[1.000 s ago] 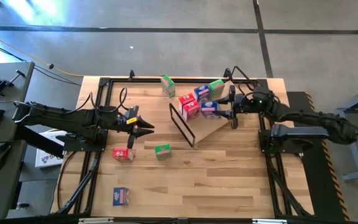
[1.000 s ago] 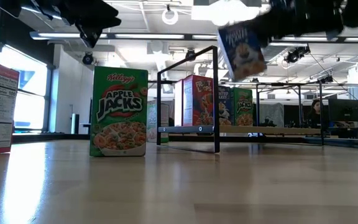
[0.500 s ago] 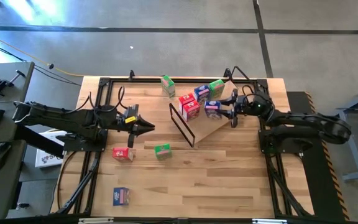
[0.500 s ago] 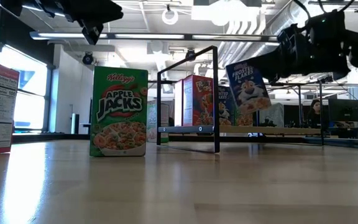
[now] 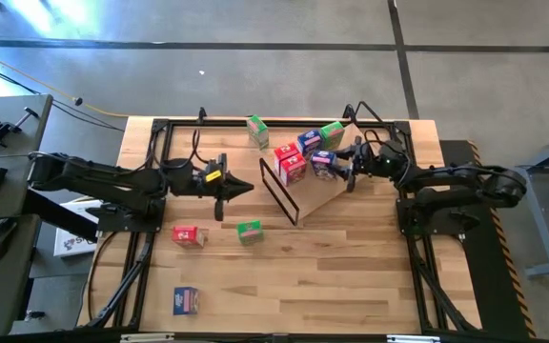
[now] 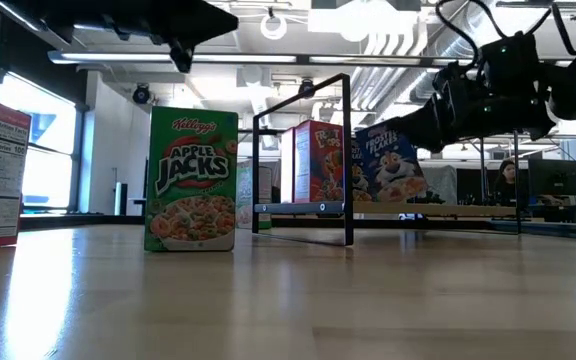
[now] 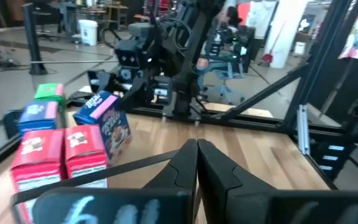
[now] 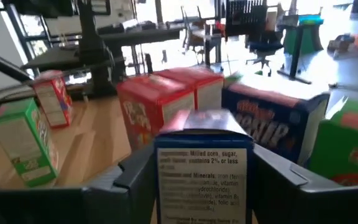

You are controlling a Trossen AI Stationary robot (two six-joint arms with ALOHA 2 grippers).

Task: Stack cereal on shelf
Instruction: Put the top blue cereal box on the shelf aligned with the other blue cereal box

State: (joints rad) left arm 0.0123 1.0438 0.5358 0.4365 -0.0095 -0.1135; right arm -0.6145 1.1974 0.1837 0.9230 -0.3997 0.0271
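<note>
My right gripper [image 5: 339, 170] is opening around a blue Frosted Flakes box [image 6: 390, 165] over the shelf, a slanted plywood board [image 5: 327, 195] with a black wire frame [image 5: 276, 191] along its lower edge. Two red boxes [image 5: 290, 162], a blue box [image 5: 309, 141] and a green box [image 5: 332, 133] stand on the board. My left gripper [image 5: 243, 188] is shut and empty, in the air to the left of the wire frame. On the table stand a green Apple Jacks box [image 5: 249, 230], a red box [image 5: 188, 235], a blue box [image 5: 187, 301] and a green box [image 5: 257, 131]. My right gripper has the blue box between its two fingers [image 8: 135, 177], one on each broad face, with the narrow printed side [image 8: 166, 174] facing the wrist. The fingers come from the table's right, roughly level. The box is tilted [image 7: 107, 121]; whether its lower end touches the board I cannot tell.
Black rails [image 5: 160, 129] run along the table's far, left and right edges. Bare tabletop [image 5: 332, 276] lies between the shelf and the near edge. A person [image 6: 509, 180] sits in the room far behind the table.
My right gripper has come down and a little toward the table's left with the blue box, which has dropped from high above the shelf to board height beside the red boxes, still tilted. My left gripper has moved toward the table's right, nearer the wire frame.
</note>
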